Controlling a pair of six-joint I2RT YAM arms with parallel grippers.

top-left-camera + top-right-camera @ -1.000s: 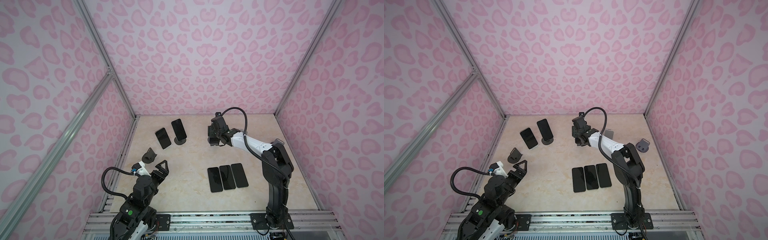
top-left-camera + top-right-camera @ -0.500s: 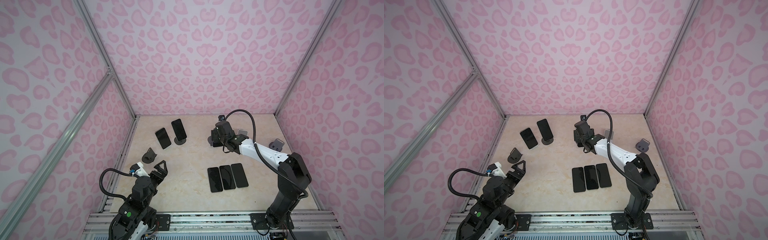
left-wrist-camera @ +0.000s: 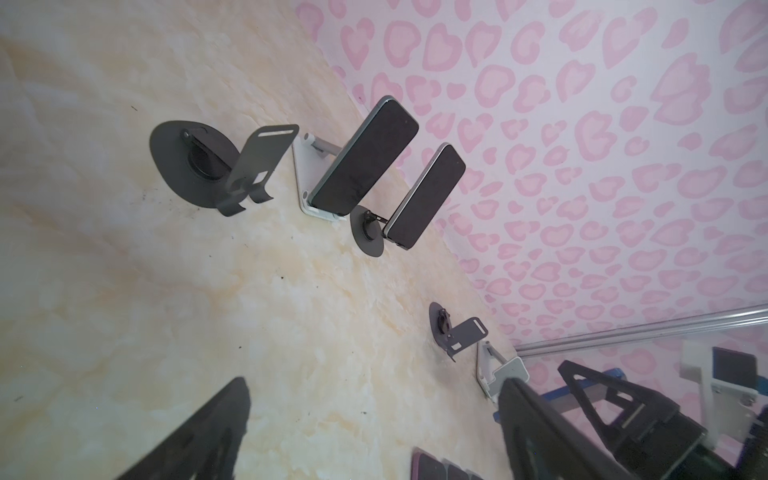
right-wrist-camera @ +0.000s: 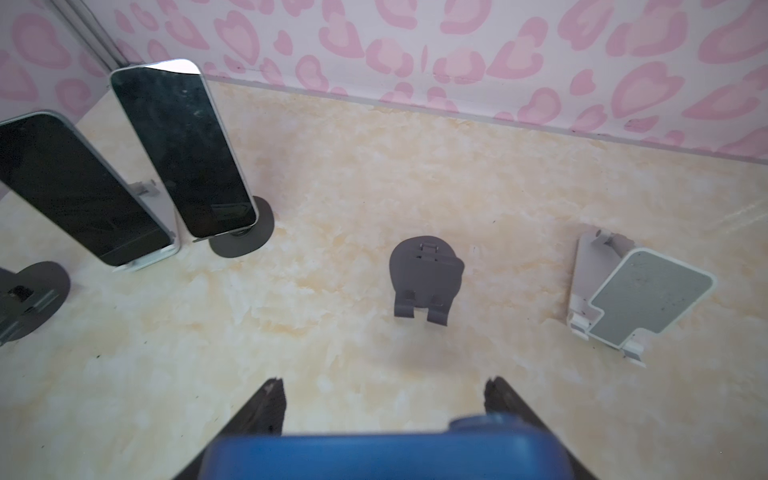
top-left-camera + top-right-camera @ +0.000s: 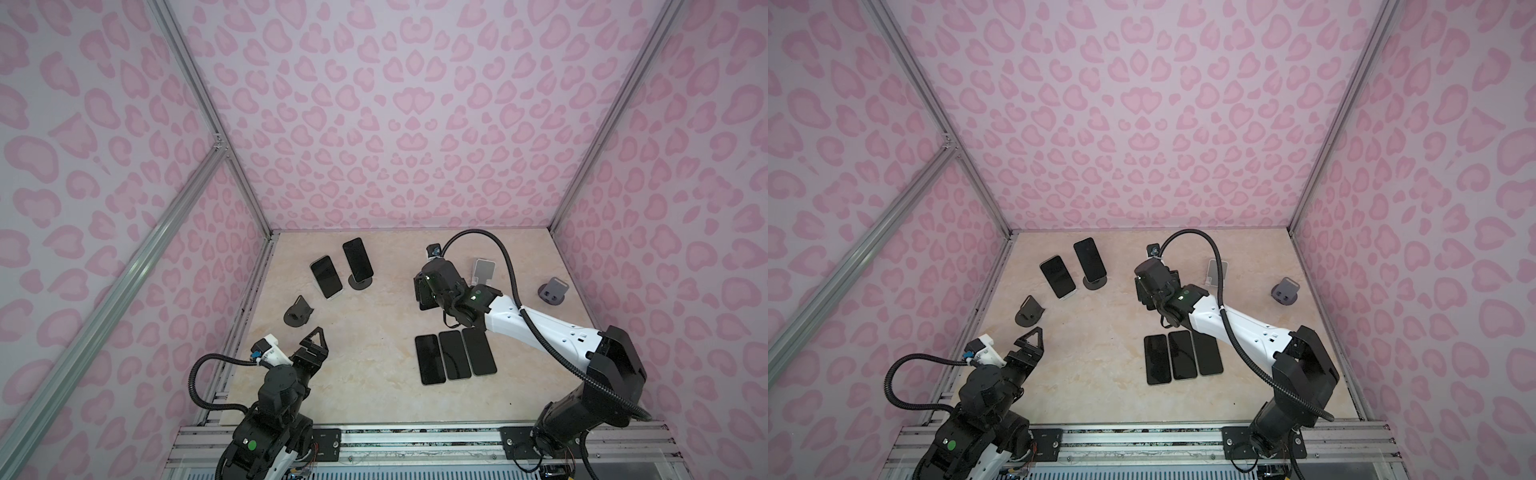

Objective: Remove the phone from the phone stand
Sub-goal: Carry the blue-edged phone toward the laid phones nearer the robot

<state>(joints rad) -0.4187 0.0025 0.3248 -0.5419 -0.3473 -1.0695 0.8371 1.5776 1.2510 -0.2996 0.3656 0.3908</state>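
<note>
Swinging its elbow out to the right of both top views, your right hand [image 4: 384, 382] has risen from the surface [image 5: 374, 399], fingers closed on a phone, facing a bare grey stand [image 4: 426, 282]. The tall phone [image 5: 357, 257] still leans on its round stand [image 5: 360, 283] at upper left, well apart, and you'd likely need to carry the held phone to the front and set it down. Your left hand [image 3: 376, 382] stays spread.

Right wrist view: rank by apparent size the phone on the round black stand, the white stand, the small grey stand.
1. Phone on the round black stand, largest, though it sits farther from the camera.
2. White stand.
3. Small grey stand, smallest.
</note>
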